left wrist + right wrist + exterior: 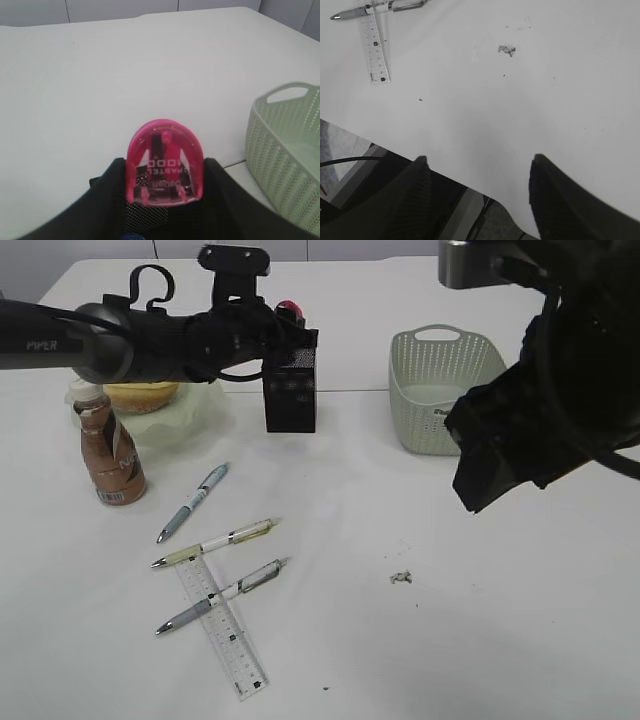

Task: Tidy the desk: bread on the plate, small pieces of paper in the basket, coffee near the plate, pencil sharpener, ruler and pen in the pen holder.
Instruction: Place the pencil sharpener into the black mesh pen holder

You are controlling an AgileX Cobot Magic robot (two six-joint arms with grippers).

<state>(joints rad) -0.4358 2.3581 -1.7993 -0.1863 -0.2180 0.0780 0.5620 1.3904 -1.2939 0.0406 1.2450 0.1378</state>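
Left pincer point(162, 200) clamped on pink sharpener point(164, 162), poised over black pen holder point(291, 380) top centre for drop; right pincer point(480, 190) apart, empty

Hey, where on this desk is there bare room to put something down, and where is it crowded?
Bare table lies at the front right, past the paper scrap; another strip runs between the pen holder and the basket. The front left is crowded: three pens and the ruler, with the coffee bottle behind them.
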